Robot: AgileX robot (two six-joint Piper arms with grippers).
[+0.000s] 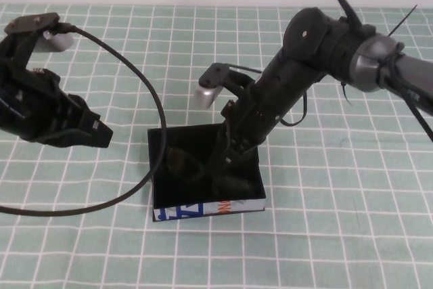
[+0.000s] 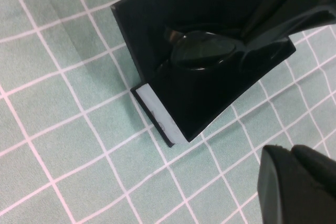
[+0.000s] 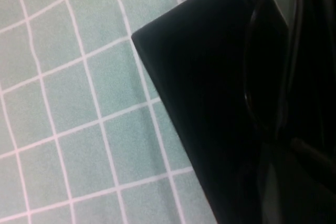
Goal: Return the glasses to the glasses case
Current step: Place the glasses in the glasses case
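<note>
the glasses (image 1: 184, 162) are inside the glasses case (image 1: 157, 160), which sits open in the middle of the table (image 1: 325, 221). their long axis runs along the long side of the case, and one dark lens shows clearly in the left wrist view (image 2: 202, 51).

the right gripper (image 1: 226, 177) reaches down into the case, at the middle of the glasses, between the two lenses. its fingers (image 2: 273, 17) close around the frame there, so it is grasping the glasses, as far as i can judge; the exact contact is dark against dark. the glasses seem low in the case, maybe not yet touching the bottom, but i cannot tell this for sure.

the left gripper (image 1: 95, 133) hangs above the table, well apart from the case, on its left. its fingers are pressed together and hold nothing.

the right arm is much nearer, so the next move probably belongs to it: to bring the glasses further down into the case. the case walls are near the fingers. a black cable (image 1: 145, 93) curves near the left wall of the case, not inside it.
</note>
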